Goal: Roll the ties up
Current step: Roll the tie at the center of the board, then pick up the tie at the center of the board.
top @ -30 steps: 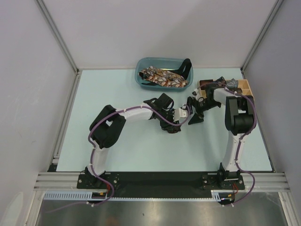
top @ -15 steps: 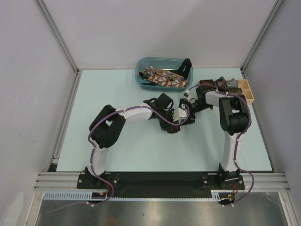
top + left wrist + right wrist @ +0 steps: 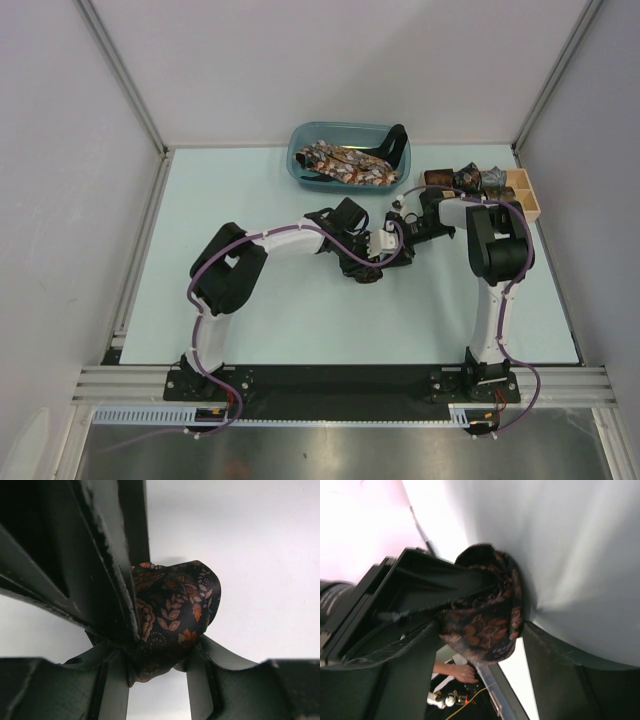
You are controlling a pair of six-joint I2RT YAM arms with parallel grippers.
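Note:
A dark tie coil (image 3: 175,615) with an orange leaf print is pinched between the two fingers of my left gripper (image 3: 157,672). The same coil (image 3: 487,620) fills the gap between the fingers of my right gripper (image 3: 482,655), touching both. In the top view the left gripper (image 3: 383,252) and right gripper (image 3: 403,236) meet at mid-table, and the coil is mostly hidden between them. More ties (image 3: 345,165) lie loose in a blue bin (image 3: 300,135). Rolled ties (image 3: 468,180) sit in a wooden tray (image 3: 528,195).
The blue bin stands at the back centre with a black strap over its right rim. The wooden tray is at the back right, close to the right arm's elbow. Metal frame posts and white walls close in the table on three sides.
The right gripper has moved left and closed in on the left gripper. The dark finger on the lower side of the right gripper still shows.

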